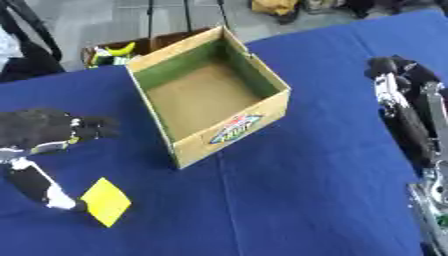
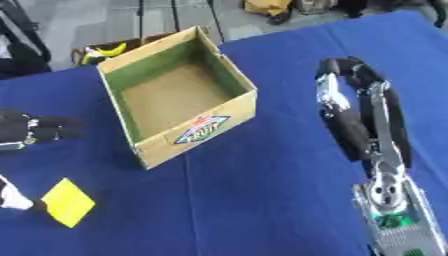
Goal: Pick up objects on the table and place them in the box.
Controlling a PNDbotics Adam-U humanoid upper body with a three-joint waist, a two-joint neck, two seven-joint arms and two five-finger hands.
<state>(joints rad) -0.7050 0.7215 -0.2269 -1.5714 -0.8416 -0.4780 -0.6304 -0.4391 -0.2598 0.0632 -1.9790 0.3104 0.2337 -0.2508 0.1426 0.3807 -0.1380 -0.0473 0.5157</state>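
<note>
An open cardboard box (image 1: pixel 229 131) with green inner walls and a bare brown floor stands at the middle of the blue table, its printed label facing me. A flat yellow square (image 1: pixel 106 201) lies on the cloth at the lower left. My left hand (image 1: pixel 39 129) comes in from the left edge, open, its fingers spread wide. One white-tipped finger (image 1: pixel 59 200) touches the yellow square's left edge, while the other fingers (image 1: pixel 96 127) point toward the box, well above the square. My right hand (image 2: pixel 341 70) hovers over the table to the right of the box, holding nothing I can see.
Behind the box, off the table's far edge, a second carton (image 1: pixel 114 52) holds yellow and green things. The blue tablecloth (image 1: pixel 289 200) stretches bare in front of the box. My right forearm (image 2: pixel 385 195) rises along the right side. Black stand legs stand on the grey floor beyond.
</note>
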